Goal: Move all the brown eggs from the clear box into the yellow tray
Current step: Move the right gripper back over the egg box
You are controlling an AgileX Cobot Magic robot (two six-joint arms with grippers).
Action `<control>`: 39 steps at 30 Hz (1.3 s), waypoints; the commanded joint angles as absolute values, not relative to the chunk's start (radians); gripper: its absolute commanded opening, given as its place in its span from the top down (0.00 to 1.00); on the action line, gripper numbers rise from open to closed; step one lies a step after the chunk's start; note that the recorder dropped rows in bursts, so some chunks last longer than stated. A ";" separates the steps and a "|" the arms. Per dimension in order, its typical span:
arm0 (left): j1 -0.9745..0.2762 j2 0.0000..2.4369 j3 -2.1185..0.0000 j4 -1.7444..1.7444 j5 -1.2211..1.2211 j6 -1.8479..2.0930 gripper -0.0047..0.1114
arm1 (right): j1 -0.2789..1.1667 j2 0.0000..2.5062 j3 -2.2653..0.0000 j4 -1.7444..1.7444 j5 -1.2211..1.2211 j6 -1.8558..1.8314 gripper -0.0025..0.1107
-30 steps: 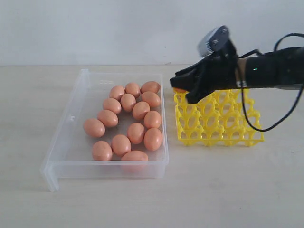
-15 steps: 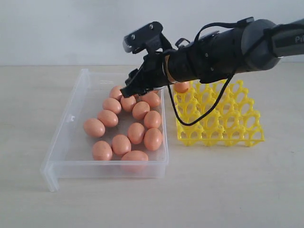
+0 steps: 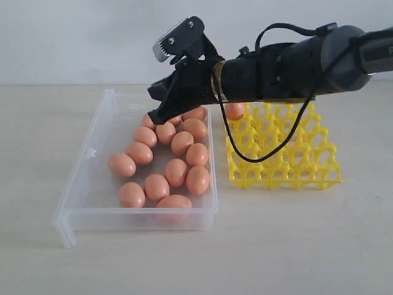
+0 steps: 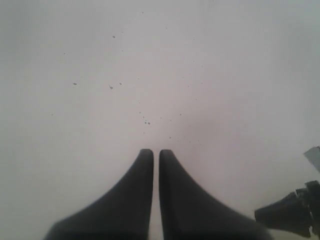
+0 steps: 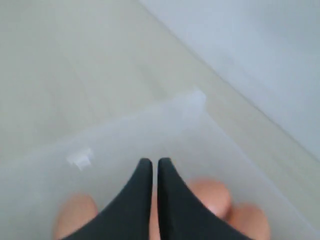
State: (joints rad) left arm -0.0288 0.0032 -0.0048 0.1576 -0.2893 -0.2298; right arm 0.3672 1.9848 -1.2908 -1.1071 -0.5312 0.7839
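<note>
Brown eggs [image 3: 176,172] in clear box [image 3: 92,178], right gripper [image 3: 153,117] pinched closed above them, apparently empty

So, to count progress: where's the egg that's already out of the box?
In the exterior view, one brown egg sits in the far left corner cup of the yellow tray, beside the clear box.

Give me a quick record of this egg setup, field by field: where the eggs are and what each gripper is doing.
to move: over a dozen brown eggs lying loose in the clear box
placed: one egg in the yellow tray, in the far corner cup beside the box
right gripper: shut, nothing between its fingers, over the eggs at the box's far end
left gripper: shut, empty, outside the exterior view
</note>
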 commanded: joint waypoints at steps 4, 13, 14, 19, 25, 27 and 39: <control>-0.033 0.000 0.000 0.150 -0.283 -0.234 0.92 | 0.362 1.950 -1.002 -0.315 -1.221 0.018 0.98; -0.033 0.000 0.000 0.150 -0.283 -0.234 0.92 | 0.421 1.964 -1.280 -0.199 0.054 0.058 0.97; -0.033 0.000 0.000 0.150 -0.283 -0.234 0.92 | 0.421 1.967 -1.316 -0.195 0.147 0.049 0.95; -0.033 0.000 0.000 0.150 -0.283 -0.234 0.92 | 0.421 1.968 -1.479 -0.166 0.490 0.042 0.64; -0.033 0.000 0.000 0.150 -0.283 -0.234 0.92 | 0.423 1.977 -1.558 0.046 0.642 -0.030 0.62; -0.033 0.000 0.000 0.150 -0.283 -0.234 0.92 | 0.427 2.003 -1.586 0.079 0.704 -0.035 0.67; -0.033 0.000 0.000 0.150 -0.285 -0.234 0.92 | 0.429 2.121 -1.737 0.153 0.885 0.006 0.60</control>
